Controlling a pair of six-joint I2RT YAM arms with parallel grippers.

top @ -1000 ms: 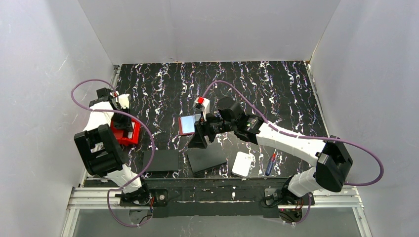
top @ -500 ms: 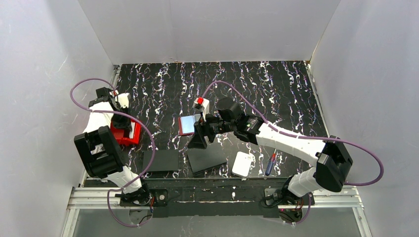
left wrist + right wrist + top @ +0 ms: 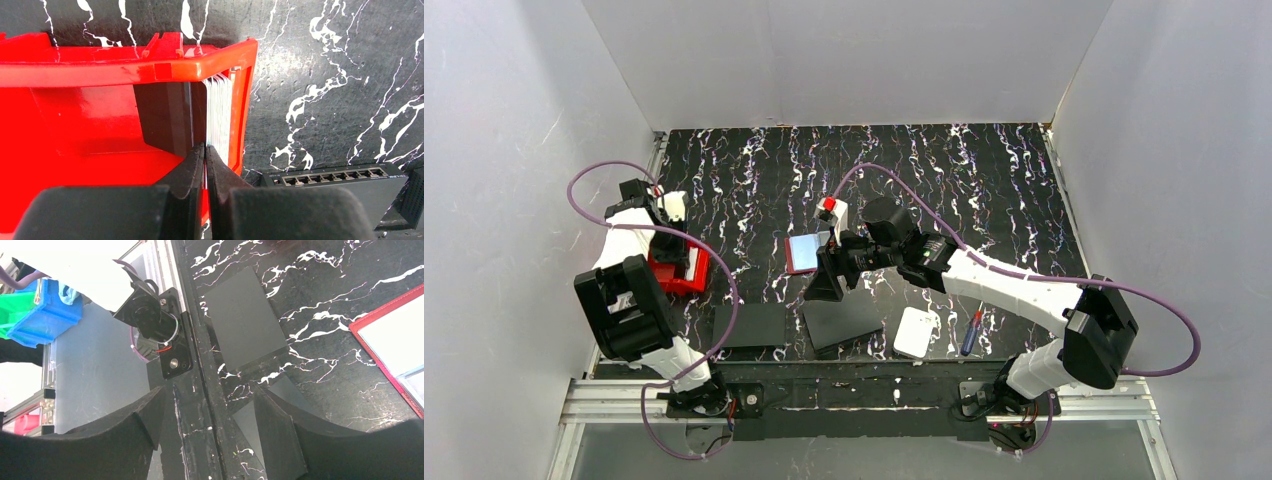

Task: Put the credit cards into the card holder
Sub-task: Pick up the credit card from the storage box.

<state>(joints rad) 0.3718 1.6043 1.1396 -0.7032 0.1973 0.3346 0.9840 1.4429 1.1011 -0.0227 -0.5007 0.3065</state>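
**Left claw** (image 3: 205, 150): clenched, the two black fingers pressed almost together with only a hairline slit between them. The tips sit inside a bright red open-topped plastic bin (image 3: 125, 72), at the left face of a stack of pale, thin rectangular credit cards (image 3: 220, 112). Whether a card is pinched in the slit cannot be told. The stack stands on edge against the bin's right wall. A black rectangular block (image 3: 162, 117) stands in the bin just to its left. The bin rests by the left edge of the black, white-veined marble-pattern table (image 3: 984, 180). A black box with a row of ports (image 3: 335, 179) lies just beside the bin.

**Right claw** (image 3: 210, 440): released, its fingers spread wide and nothing between them. It hangs above the middle of the table, on the near side of the small dark red card holder (image 3: 790, 262). The holder lies flat near the table's centre. A pale blue-white rectangular card (image 3: 804, 248) lies on it.

**Near edge of the table**: two flat black rectangular boxes (image 3: 749, 325) (image 3: 842, 320) lie side by side. A white rounded-square pad (image 3: 916, 332) lies to their right. A blue-handled, red-tipped tool (image 3: 971, 332) lies just to the right of the pad.
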